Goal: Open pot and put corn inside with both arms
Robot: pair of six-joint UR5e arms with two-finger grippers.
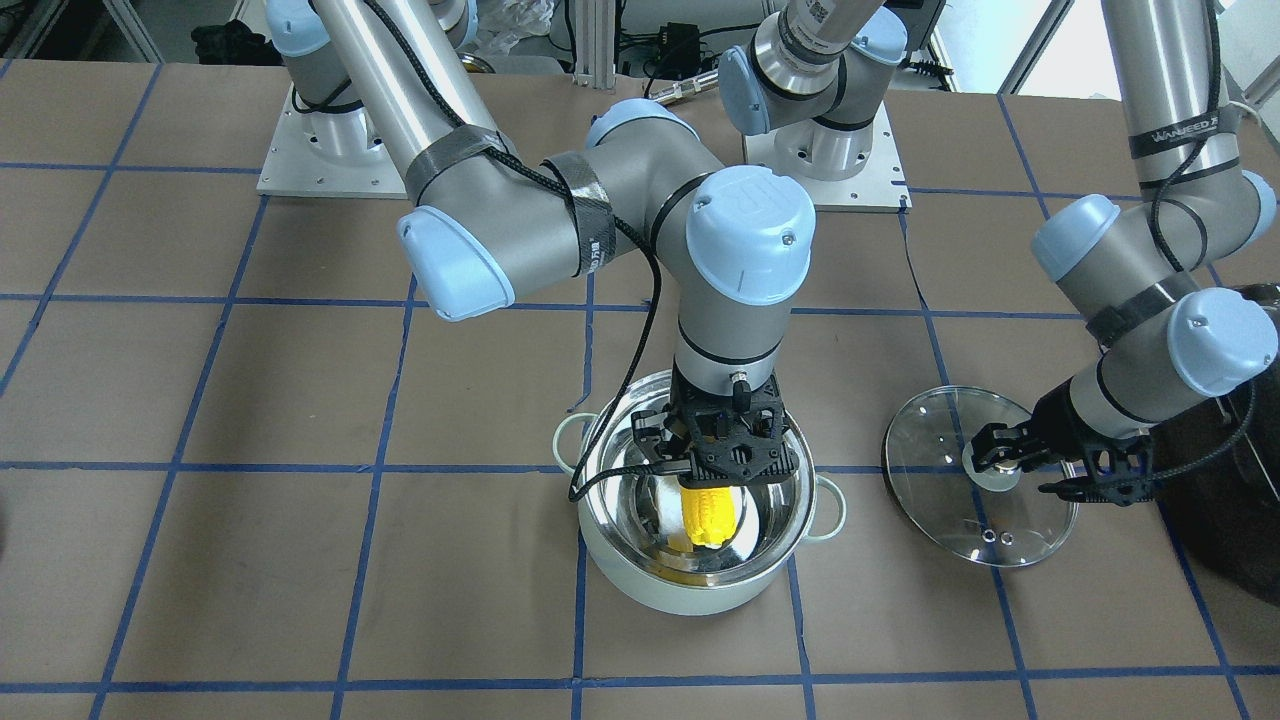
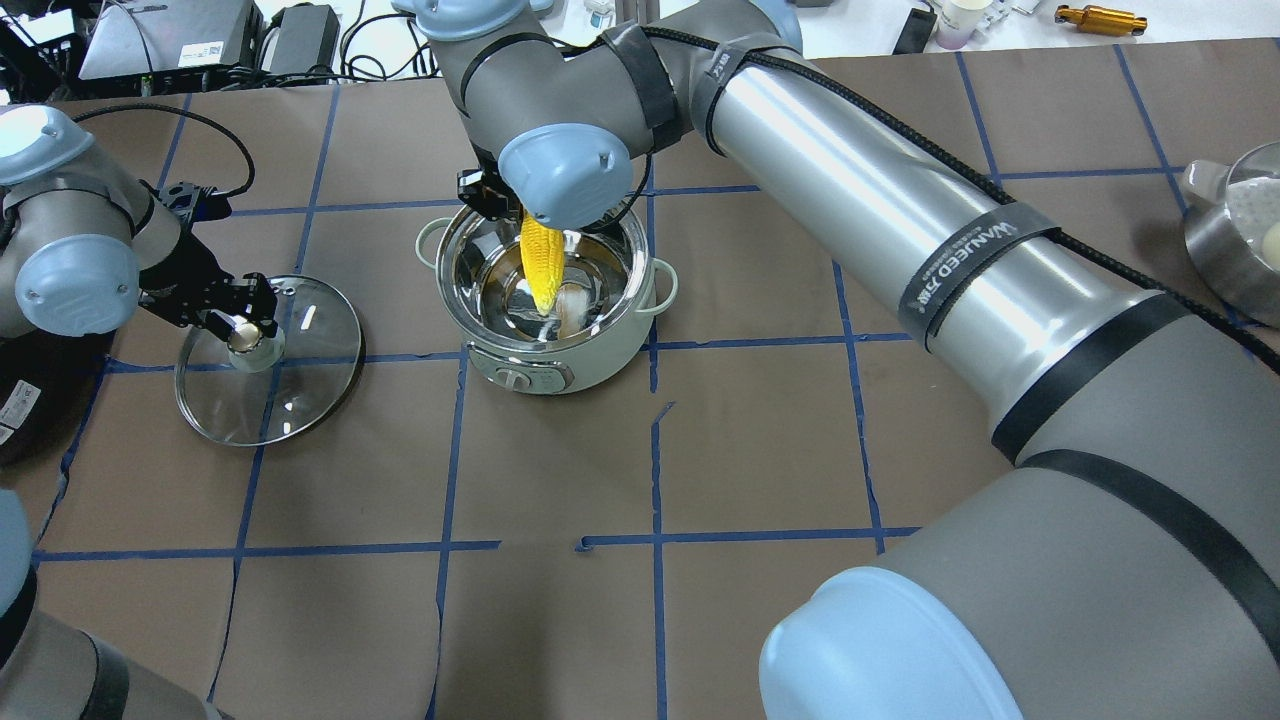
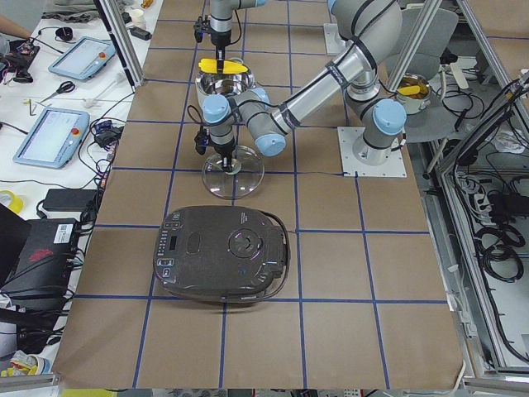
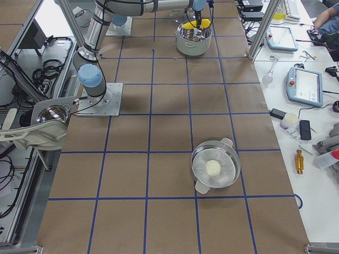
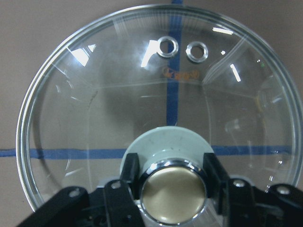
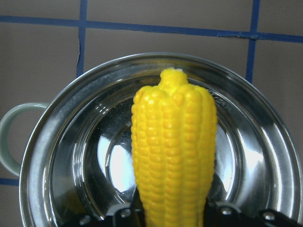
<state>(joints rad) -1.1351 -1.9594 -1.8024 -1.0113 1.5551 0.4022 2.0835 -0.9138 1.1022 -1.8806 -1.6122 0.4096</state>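
Note:
The pale mint-green pot (image 1: 690,598) stands open mid-table, its steel inside bare; it also shows in the overhead view (image 2: 560,370). My right gripper (image 1: 710,480) is shut around the middle of the yellow corn (image 1: 708,515) and holds it level above the pot's rim. The corn also shows in the overhead view (image 2: 540,265) and the right wrist view (image 6: 175,151). The glass lid (image 1: 935,440) lies on the table beside the pot. My left gripper (image 1: 1000,465) is opening around its brass knob (image 5: 173,191), with a finger (image 5: 130,172) on each side.
A large black appliance (image 3: 219,252) sits beyond the lid on the robot's left. A steel steamer pot with a white ball (image 4: 214,168) stands far to the robot's right. Blue tape lines grid the brown table.

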